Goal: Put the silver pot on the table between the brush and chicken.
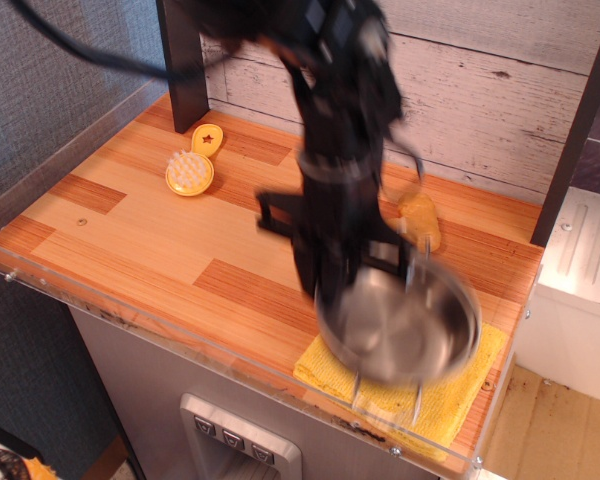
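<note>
From my seat at the remote console the picture is heavily smeared around the black robot arm, so fine detail is hard to read. The shallow, shiny stainless-steel silver pot (405,325) sits low and right of centre, over the near right part of the wooden plank table (130,235), overlapping the inner edge of the square yellow cloth (450,395) that lies at the near right corner just inside the clear acrylic rim (40,285). The pot looks tilted, with its open side facing toward the camera, and two blurred streaks of its thin wire loop handle hang below it over the cloth; I cannot tell whether its base touches anything. The black gripper (330,290) comes down at the pot's left rim, and its jaws appear to be pinching that rim, though the blur hides the fingertips themselves. The golden-brown plastic toy chicken piece (421,218) lies on the table just behind the pot, partly hidden by the arm. The small yellow scrub brush (192,166), round head with pale bristles and a short handle with a dark star, lies well apart at the far left of the table, near the dark upright post (183,55).
</note>
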Robot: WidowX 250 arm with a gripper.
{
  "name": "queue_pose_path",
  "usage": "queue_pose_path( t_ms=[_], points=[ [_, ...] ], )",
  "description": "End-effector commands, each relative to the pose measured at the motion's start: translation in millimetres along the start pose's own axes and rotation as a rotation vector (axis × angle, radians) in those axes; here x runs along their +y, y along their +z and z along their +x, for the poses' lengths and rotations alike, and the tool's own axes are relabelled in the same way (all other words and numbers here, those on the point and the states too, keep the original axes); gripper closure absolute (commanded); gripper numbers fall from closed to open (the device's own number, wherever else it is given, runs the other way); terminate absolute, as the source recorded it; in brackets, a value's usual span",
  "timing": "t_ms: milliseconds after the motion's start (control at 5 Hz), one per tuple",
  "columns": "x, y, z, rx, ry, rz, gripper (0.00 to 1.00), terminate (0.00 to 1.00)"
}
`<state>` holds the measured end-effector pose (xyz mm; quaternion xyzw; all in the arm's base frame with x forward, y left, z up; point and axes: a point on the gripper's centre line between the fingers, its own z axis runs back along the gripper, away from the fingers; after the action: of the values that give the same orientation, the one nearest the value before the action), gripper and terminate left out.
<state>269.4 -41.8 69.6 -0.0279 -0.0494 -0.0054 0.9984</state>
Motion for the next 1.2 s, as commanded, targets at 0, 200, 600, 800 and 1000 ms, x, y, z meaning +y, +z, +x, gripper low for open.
queue_pose_path(
  t_ms=[0,200,600,800,1000],
  points=[
    [75.8,55.0,69.6,-0.149,0.227,-0.002,1.00,0.00],
    [112.4,33.0,99.4,-0.124,0.316,0.057,1.00,0.00],
    [124.0,-2.8,110.4,-0.053,0.327,0.117,1.00,0.00],
    [122.5,-7.3,101.7,-0.035,0.312,0.126,1.00,0.00],
    [125.4,-11.5,91.5,-0.020,0.306,0.150,1.00,0.00]
  ],
)
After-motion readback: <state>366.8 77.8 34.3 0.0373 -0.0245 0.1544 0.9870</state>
